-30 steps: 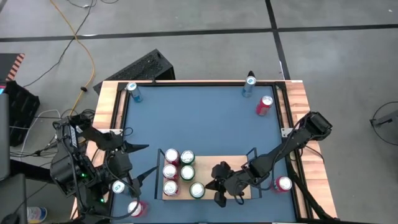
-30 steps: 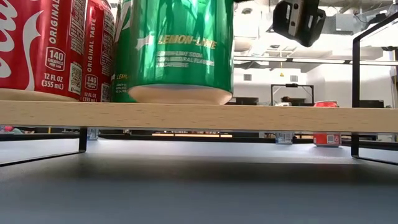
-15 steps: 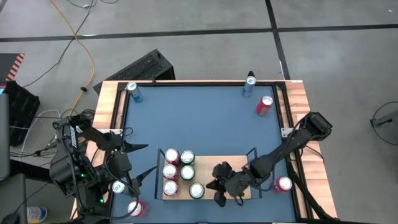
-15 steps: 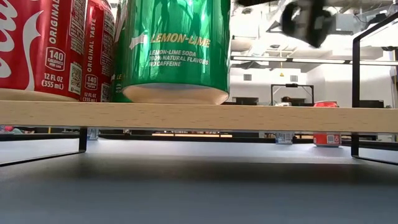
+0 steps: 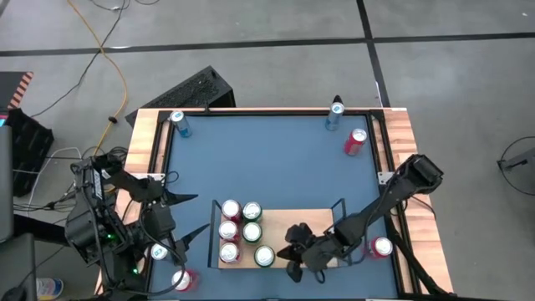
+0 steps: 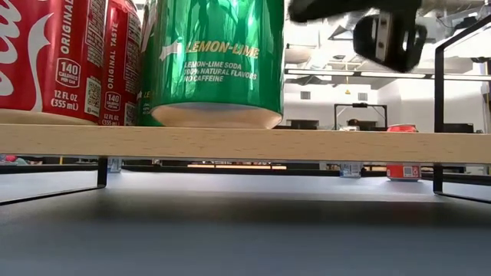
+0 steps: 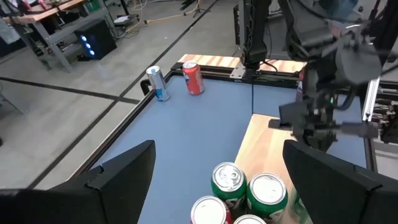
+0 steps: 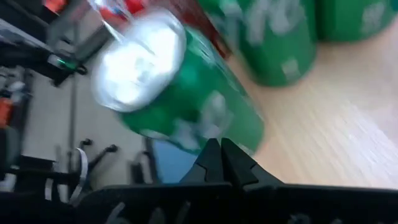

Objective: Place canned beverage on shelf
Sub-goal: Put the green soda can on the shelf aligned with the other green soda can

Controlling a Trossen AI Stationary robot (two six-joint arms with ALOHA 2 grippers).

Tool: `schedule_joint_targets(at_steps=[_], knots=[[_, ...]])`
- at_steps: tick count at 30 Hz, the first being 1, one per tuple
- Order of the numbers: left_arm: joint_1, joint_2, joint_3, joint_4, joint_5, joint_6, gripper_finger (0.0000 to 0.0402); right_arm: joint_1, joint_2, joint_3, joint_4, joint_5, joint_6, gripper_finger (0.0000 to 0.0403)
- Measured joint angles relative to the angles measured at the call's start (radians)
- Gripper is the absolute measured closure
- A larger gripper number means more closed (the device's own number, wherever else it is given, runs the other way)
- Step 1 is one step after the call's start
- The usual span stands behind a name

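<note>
The shelf (image 5: 313, 219) is a light-wood board on black rails at the table's near edge. Several red and green cans stand upright on its left half. The nearest green can (image 5: 265, 255) fills the low view (image 6: 215, 61). My right gripper (image 5: 292, 251) is shut just right of this can, low over the board, and points at its lower side (image 8: 186, 99). My left gripper (image 5: 188, 217) hangs open left of the shelf, above the table, with nothing between its fingers. My right gripper's shut fingertips (image 8: 221, 155) come slanting down from the table's right, close to the foot of the green can's wall (image 8: 239, 134). I cannot tell whether they touch it. The can stands upright on the shelf.
Loose cans stand apart: a blue one (image 5: 178, 124) and another (image 5: 335, 113) at the far corners, a red one (image 5: 355, 140) at the far right, a red one (image 5: 382, 247) right of the shelf, two (image 5: 159, 251) (image 5: 181, 280) near my left arm. The shelf's right half is bare wood.
The nearest green can slid a little toward the table's left along the shelf and turned about slightly, then stood still. My right gripper, still shut, has rolled a little and come slightly lower toward the near edge.
</note>
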Motion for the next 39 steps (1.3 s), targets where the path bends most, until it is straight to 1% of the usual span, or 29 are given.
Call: schedule_joint_targets(at_steps=[5, 10, 18, 23, 27, 33, 36, 39], knots=[[-0.010, -0.008, 0.000, -0.001, -0.001, -0.001, 0.0062, 0.010, 0.061, 0.056, -0.023, -0.018, 0.017, 0.0403], [-0.009, -0.021, 0.000, -0.005, 0.000, 0.002, 0.0062, -0.009, 0.062, 0.083, -0.006, -0.031, -0.048, 0.0403], [-0.010, -0.023, 0.000, -0.005, 0.019, 0.009, 0.0062, -0.048, 0.063, 0.081, 0.023, -0.034, -0.118, 0.0403], [-0.010, -0.023, 0.000, -0.005, 0.024, 0.008, 0.0062, -0.064, 0.063, 0.081, 0.058, -0.059, -0.134, 0.0403], [-0.010, -0.024, 0.000, -0.005, 0.025, 0.013, 0.0062, -0.056, 0.063, 0.081, 0.055, -0.084, -0.129, 0.0403], [-0.011, -0.029, 0.000, -0.011, 0.031, 0.025, 0.0062, -0.015, 0.063, 0.081, 0.056, -0.095, -0.094, 0.0403], [-0.011, -0.029, 0.000, -0.011, 0.034, 0.025, 0.0062, -0.020, 0.063, 0.081, 0.059, -0.082, -0.102, 0.0403], [-0.011, -0.029, 0.000, -0.011, 0.043, 0.029, 0.0062, -0.029, 0.063, 0.081, 0.103, -0.081, -0.132, 0.0403]])
